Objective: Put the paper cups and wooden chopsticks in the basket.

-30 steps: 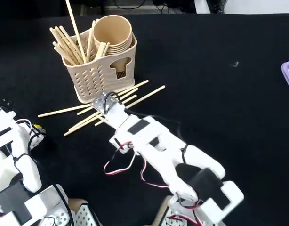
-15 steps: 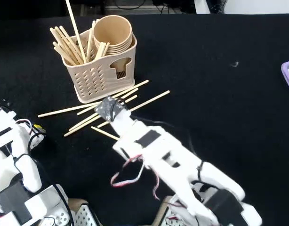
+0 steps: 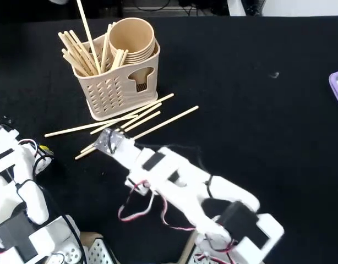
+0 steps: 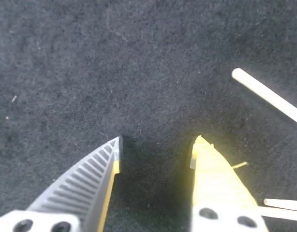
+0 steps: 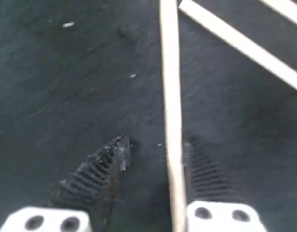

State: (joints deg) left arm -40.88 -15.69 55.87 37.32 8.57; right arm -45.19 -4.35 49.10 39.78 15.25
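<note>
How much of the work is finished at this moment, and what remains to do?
Done: the stacked brown paper cups and many wooden chopsticks stand in the beige slotted plastic basket.
In hand: the right tool is open around one loose wooden chopstick on the black table, not gripping it.
Remaining: several other loose chopsticks lie beside the basket.

High cam looks down over table (image 3: 257, 126); wrist cams face it close-up, sharing loose chopsticks (image 3: 166, 122) w/ high.
</note>
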